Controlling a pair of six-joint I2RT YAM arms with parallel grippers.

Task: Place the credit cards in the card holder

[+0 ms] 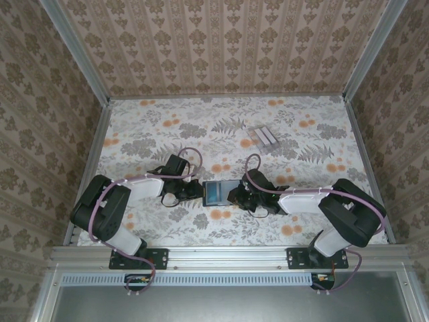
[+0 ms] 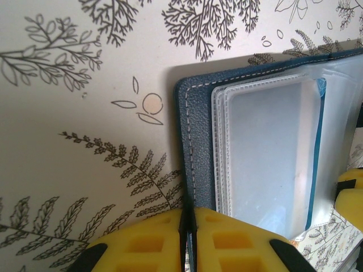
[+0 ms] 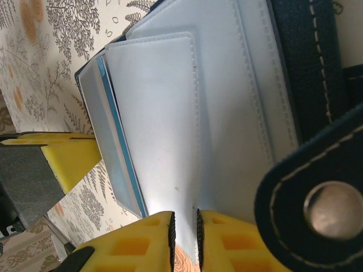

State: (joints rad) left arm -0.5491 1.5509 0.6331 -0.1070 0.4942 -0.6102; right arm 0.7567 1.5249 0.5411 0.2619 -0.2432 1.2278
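Note:
The dark navy card holder [image 1: 221,192] lies open on the flowered table between both arms. My left gripper [image 1: 198,193] is shut on the stitched navy cover edge [image 2: 195,141], pinched between its yellow fingers [image 2: 153,241]. Clear plastic sleeves [image 2: 266,147] fan out beside that edge. A light blue credit card [image 3: 116,147] sits edge-on in one sleeve. My right gripper [image 3: 184,226] is at the holder's other side, its jaws a narrow gap apart with a white sleeve's stitched edge [image 3: 195,141] running into the gap. The snap tab [image 3: 332,207] hangs to the right.
A pale see-through slotted rack [image 1: 263,137] stands further back, right of centre. Patterned walls [image 1: 40,121] and metal rails [image 1: 94,161] close the table on three sides. The left gripper's yellow finger [image 3: 68,156] shows beyond the holder in the right wrist view.

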